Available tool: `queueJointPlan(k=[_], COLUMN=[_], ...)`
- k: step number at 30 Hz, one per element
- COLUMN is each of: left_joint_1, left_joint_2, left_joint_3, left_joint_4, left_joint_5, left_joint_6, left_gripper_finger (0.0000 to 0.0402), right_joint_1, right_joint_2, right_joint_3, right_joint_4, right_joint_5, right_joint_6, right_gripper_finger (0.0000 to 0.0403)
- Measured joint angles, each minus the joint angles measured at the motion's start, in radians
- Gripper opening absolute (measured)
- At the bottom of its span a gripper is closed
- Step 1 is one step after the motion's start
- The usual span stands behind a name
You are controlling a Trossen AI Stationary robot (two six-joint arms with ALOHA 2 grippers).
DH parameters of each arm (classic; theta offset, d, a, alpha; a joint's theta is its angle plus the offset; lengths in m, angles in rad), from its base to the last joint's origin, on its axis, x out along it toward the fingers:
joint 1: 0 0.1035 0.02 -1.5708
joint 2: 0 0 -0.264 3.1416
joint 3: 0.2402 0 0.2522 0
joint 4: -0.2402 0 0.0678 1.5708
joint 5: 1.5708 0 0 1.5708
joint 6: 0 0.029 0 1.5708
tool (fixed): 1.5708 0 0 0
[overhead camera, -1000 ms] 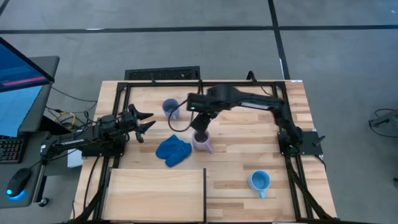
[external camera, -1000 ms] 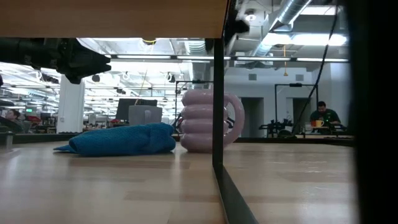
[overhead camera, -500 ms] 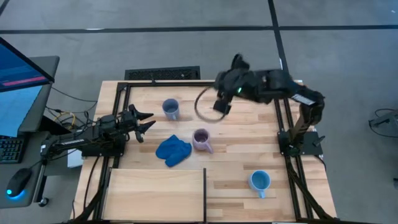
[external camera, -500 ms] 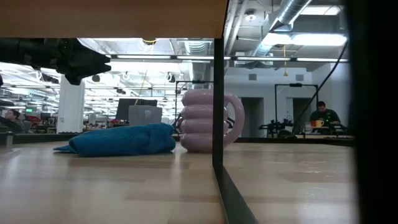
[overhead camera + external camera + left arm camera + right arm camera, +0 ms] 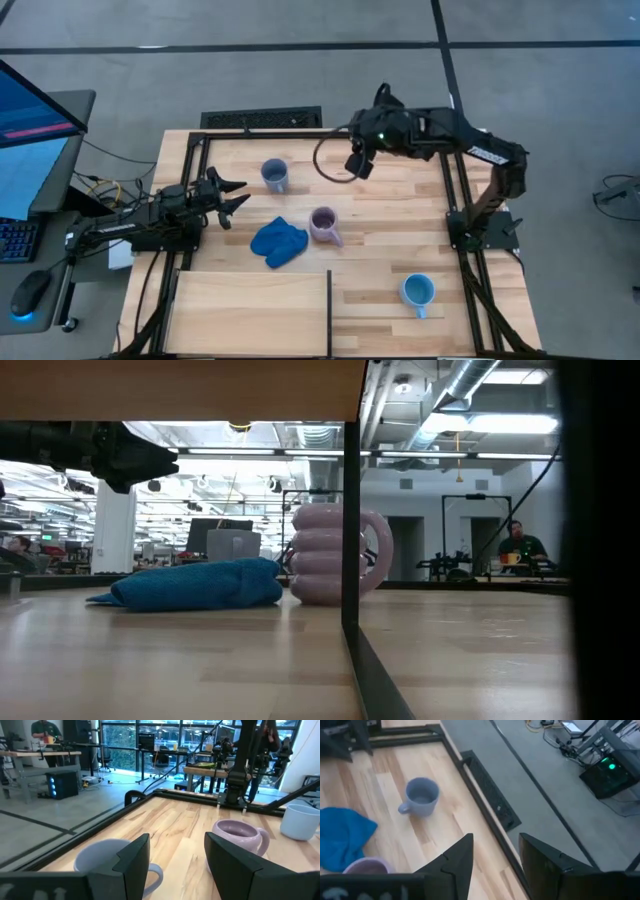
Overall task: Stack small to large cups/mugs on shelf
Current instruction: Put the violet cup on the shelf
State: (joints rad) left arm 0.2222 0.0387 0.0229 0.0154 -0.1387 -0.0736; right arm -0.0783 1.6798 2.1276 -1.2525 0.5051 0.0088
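We see the right gripper (image 5: 359, 166) raised above the far side of the striped plank counter (image 5: 400, 225), its fingers (image 5: 457, 857) apart and empty, while the left gripper (image 5: 234, 195) waits at the counter's left edge, fingers (image 5: 135, 857) likewise apart and empty. The ribbed pale lilac mug (image 5: 323, 225) stands upright mid-counter just beside the crumpled royal-blue cloth (image 5: 278, 241), the dull grey-blue mug (image 5: 274, 175) stands farther back, and the bright light blue mug (image 5: 417, 291) stands near the front right. The flat pale plywood shelf panel (image 5: 250, 310) lies at the front left, carrying no mug.
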Motion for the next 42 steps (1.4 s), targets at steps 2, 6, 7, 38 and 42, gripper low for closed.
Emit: queueJointPlan(k=[2, 6, 7, 38, 42], left_joint_1=[0.000, 0.000, 0.000, 0.000, 0.000], left_joint_2=[0.000, 0.000, 0.000, 0.000, 0.000], left_joint_3=[0.000, 0.000, -0.001, 0.000, 0.001], left_joint_4=[0.000, 0.003, 0.006, 0.002, 0.001], left_joint_5=[0.000, -0.009, -0.013, -0.029, -0.024], left_joint_6=[0.001, 0.003, 0.011, 0.025, 0.025], left_gripper_finger=[0.0180, 0.0180, 0.0180, 0.0180, 0.0180], right_joint_1=[0.008, 0.020, 0.020, -0.320, -0.299], right_joint_2=[-0.051, -0.190, -0.231, -1.075, -1.092], right_joint_3=[-0.098, -0.328, -0.390, -1.777, -1.800], right_joint_4=[0.048, 0.216, 0.267, 1.364, 1.354], right_joint_5=[-0.001, 0.011, 0.013, -0.592, -0.595], right_joint_6=[0.002, 0.001, 0.001, -0.139, -0.140], right_gripper_finger=[0.0179, 0.0180, 0.0180, 0.0179, 0.0178])
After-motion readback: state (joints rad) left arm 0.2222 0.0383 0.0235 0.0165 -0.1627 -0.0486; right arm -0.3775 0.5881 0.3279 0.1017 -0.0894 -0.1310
